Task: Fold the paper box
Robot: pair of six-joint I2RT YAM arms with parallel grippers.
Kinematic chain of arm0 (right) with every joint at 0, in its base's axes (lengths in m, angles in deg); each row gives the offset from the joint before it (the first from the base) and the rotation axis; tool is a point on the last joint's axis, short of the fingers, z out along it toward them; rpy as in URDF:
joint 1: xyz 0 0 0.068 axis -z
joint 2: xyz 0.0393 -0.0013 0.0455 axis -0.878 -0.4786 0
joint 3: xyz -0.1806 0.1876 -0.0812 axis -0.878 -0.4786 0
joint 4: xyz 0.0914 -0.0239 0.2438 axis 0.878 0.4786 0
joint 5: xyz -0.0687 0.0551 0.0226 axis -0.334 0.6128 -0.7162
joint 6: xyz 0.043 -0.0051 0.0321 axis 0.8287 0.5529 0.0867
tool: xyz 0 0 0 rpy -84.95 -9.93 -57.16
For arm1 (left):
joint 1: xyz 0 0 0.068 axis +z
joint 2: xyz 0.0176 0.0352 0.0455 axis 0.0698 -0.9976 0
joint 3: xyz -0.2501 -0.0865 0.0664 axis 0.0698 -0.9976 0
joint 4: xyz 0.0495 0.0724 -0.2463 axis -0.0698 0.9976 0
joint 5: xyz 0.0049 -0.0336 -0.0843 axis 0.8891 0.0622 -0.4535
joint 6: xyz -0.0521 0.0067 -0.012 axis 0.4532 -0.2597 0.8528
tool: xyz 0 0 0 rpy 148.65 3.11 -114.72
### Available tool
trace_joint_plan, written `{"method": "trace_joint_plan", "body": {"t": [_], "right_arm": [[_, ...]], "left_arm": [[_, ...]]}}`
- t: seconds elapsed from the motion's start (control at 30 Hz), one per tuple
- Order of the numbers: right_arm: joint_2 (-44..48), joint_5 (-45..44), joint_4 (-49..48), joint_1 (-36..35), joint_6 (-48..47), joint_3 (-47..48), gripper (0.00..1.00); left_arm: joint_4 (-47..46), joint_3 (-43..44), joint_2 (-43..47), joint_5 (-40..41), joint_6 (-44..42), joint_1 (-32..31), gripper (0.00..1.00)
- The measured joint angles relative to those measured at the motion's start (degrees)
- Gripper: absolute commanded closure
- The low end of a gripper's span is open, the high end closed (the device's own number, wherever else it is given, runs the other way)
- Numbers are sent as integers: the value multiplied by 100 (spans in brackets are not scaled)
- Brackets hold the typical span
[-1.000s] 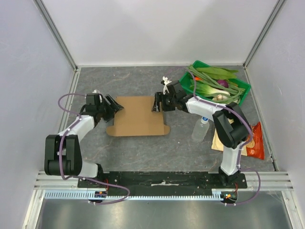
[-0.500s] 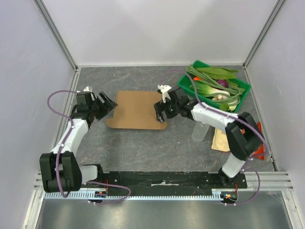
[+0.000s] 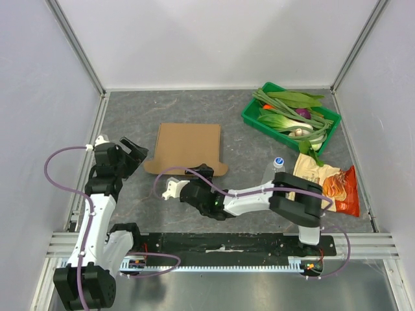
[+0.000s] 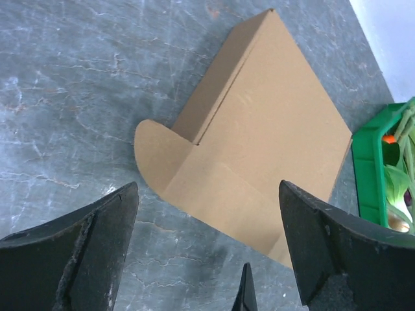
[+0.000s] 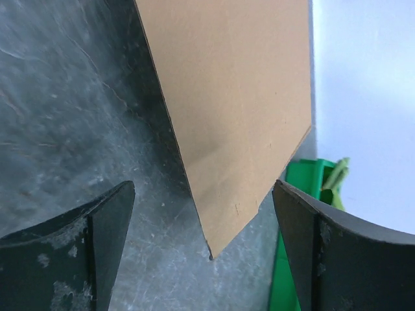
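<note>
Top external: paper box (image 3: 188,148) flat on desk (image 3: 246,146); left gripper (image 4: 207,186) and right gripper (image 5: 202,188) both open, holding nothing.

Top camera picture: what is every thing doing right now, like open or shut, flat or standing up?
paper box, lying flat, box-shaped but front flap still out, nothing holding it.
left gripper, jaws open, empty.
right gripper, jaws open, empty.
green tray, full of vegetables.
bottle, standing, cap on.
snack bag, lying flat.
</note>
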Motion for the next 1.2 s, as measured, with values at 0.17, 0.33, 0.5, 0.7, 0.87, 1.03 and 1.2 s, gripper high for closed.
{"method": "trace_joint_plan", "body": {"t": [0.17, 0.33, 0.5, 0.7, 0.87, 1.03, 1.2], "right_arm": [[-758, -837, -970, 26, -981, -20, 20], [-1014, -1314, -1897, 35, -1641, -13, 38], [-1019, -1432, -2612, 50, -2096, -17, 61], [-1019, -1423, -3112, 72, -2463, -24, 75], [-975, -1207, -3032, 136, -2481, -57, 69], [-931, -975, -2723, 166, -2225, -114, 59], [-925, -391, -1982, 264, -1543, -170, 51]], "left_arm": [[190, 11, -92, 44, 48, 105, 5], [280, 22, -219, -13, 46, 251, 5], [264, 22, -240, -120, 46, 339, 6], [256, 22, -343, -262, 48, 372, 5], [214, 22, -437, -315, 50, 417, 5], [155, 50, -612, -595, 44, 501, 11], [42, 396, -1025, -1132, -122, 535, 14]]}}
